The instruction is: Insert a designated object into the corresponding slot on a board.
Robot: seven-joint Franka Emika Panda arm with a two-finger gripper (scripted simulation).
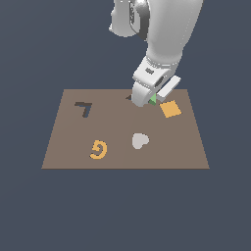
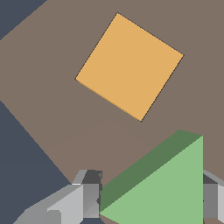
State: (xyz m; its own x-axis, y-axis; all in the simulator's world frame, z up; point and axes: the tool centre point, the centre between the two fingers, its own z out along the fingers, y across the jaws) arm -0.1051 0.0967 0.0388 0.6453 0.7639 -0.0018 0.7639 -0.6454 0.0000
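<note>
1. The gripper [image 2: 148,205] has a finger on each side of the green triangle [image 2: 166,183], and both fingers touch it, so I think it is squeezing the piece to carry it.
2. The triangle sits low by the board's [image 1: 63,147] far edge, just beside a dark slot [image 1: 129,97] (mostly hidden by the gripper).
3. The orange square [image 1: 170,109] lies flat close by.
4. Farther off are a grey heart [image 1: 139,141], an orange curl [image 1: 98,149] and a dark hook cutout [image 1: 84,108].
5. Around the board, the tabletop [image 1: 29,211] is plain dark blue.

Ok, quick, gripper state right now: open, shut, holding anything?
Gripper: fingers on both sides of the green triangle, apparently shut on it, low over the board.
</note>
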